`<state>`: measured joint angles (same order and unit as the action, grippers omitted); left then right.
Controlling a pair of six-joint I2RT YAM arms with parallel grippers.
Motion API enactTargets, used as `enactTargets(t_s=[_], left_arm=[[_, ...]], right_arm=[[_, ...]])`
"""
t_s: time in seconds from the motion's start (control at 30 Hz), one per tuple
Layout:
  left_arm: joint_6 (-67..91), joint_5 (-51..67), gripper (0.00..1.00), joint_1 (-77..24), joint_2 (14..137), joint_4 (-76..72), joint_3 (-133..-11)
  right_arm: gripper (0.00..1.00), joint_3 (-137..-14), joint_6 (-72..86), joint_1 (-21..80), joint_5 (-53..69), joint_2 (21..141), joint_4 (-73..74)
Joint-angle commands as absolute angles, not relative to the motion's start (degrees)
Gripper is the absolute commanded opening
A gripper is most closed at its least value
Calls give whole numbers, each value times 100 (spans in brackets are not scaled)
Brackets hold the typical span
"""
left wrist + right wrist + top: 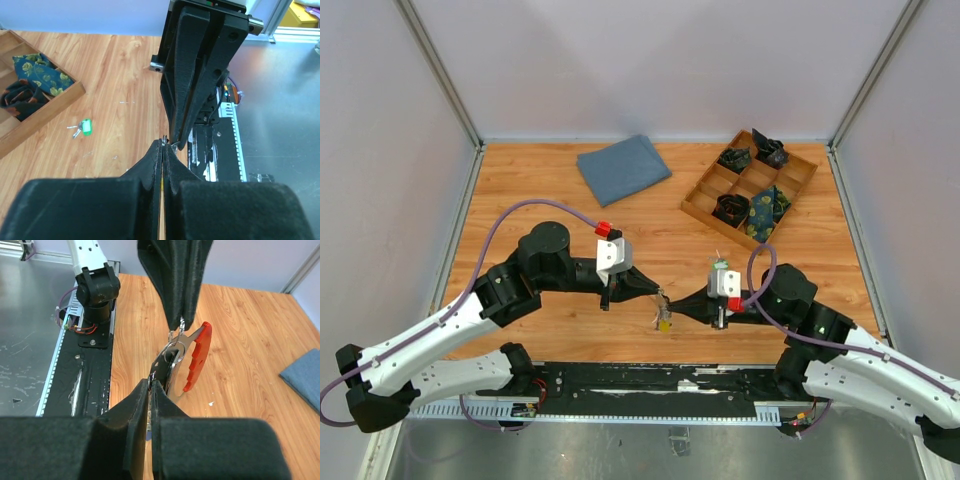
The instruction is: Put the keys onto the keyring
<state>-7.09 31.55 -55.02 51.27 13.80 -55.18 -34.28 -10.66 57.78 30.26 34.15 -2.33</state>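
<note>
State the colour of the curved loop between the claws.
The keyring is silver, clearest in the right wrist view.

Robotics lab test cell: grey wall panels in aluminium posts enclose a wooden tabletop, two arms bolted to a black rail.

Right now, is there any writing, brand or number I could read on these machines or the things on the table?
No readable text in any of the three views.
Green tag: too small to show any writing.
Silver keyring: no lettering visible.
Patterned cloth: a flower print, not letters.
</note>
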Motion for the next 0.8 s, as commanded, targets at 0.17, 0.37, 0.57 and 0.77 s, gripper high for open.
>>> enactTargets(t_s=[0.17,0.37,0.57,0.77], left_arm=[[-557,2364,1,-5484,4848,780,-5212],[-87,1934,7,-5484,4673,34,-4773],[512,1213,17,-5482,4525,-605,-4358],[997,702,32,-5484,4162,-930,-4019]], right_arm=[[1,-4589,-63,5862,2010,3910,1163],[1,-5141,843,5862,1666,4273,1731],[1,-5052,1902,5862,1500,4438,1213],[0,-4476,2824,5862,1072,4334,81]])
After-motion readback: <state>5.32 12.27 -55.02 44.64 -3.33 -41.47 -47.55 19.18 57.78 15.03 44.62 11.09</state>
